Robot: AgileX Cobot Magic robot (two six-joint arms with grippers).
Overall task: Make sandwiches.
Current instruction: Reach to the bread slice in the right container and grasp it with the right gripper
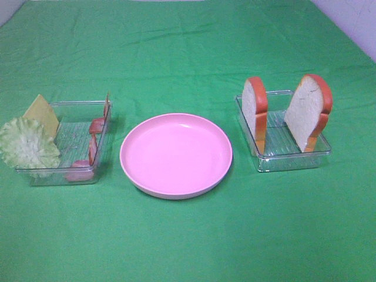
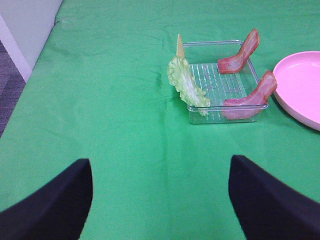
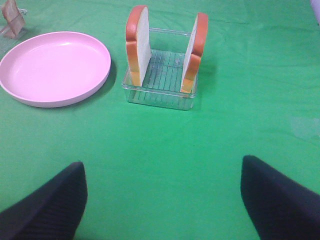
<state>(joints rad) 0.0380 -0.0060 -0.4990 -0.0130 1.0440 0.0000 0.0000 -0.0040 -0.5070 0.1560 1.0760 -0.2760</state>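
Your stock, counted by kind. Green cloth (image 1: pixel 176 47): one. Clear trays: two, namely the fillings tray (image 1: pixel 79 103) and the bread tray (image 1: pixel 291 160). Pink plate (image 1: pixel 176 155), round: one. Bread slices, white with orange-red crust: two, namely the slice nearer the plate (image 1: pixel 254 111) and the slice farther from the plate (image 1: pixel 306 114). Lettuce leaf (image 1: pixel 26 144), pale green: one. Cheese square (image 1: pixel 42 113), yellow: one. Bacon strips, pink-red: two, which you can count most plainly in the left wrist view, namely the far strip (image 2: pixel 240 52) and the near strip (image 2: pixel 252 92). In the exterior high view the strips overlap, so you cannot separate them cleanly there.
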